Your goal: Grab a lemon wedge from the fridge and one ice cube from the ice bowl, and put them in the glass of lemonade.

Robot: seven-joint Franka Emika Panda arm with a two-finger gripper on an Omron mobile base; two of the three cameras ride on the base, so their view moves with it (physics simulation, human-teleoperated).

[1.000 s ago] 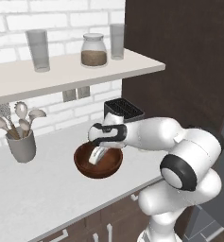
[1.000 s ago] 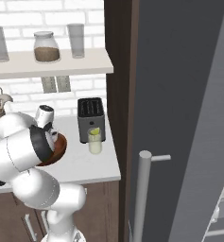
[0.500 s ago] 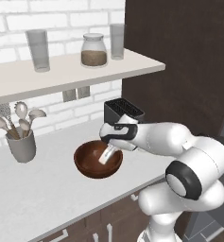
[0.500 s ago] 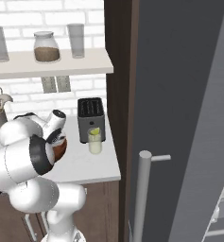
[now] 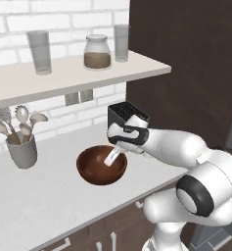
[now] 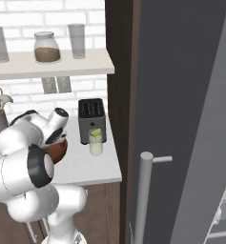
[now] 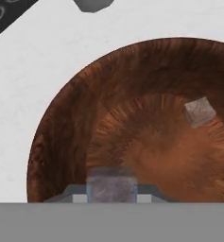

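Note:
The ice bowl (image 5: 102, 165), dark reddish-brown wood, sits on the white counter in front of the black toaster. My gripper (image 5: 110, 158) reaches over it from the right. In the hand view my gripper (image 7: 112, 193) is shut on a pale see-through ice cube (image 7: 112, 185), held between the fingertips (image 7: 73, 196) above the ice bowl (image 7: 66, 127). A second ice cube (image 7: 200, 112) lies loose on the bowl's floor. The glass of lemonade (image 6: 96, 142) stands by the toaster, with a yellow-green wedge at its rim. The grey fridge (image 6: 190, 119) door with its silver handle (image 6: 144, 195) is at the right.
The black toaster (image 5: 127, 115) stands just behind the bowl. A grey utensil cup (image 5: 22, 151) with spoons is at the left. The shelf (image 5: 73, 73) above carries two tall glasses and a lidded jar (image 5: 97, 52). The counter edge (image 6: 86, 178) runs near my base.
My hand and arm have shifted to the right over the bowl, with the fingers rising out of it. The bowl and the glass have not moved.

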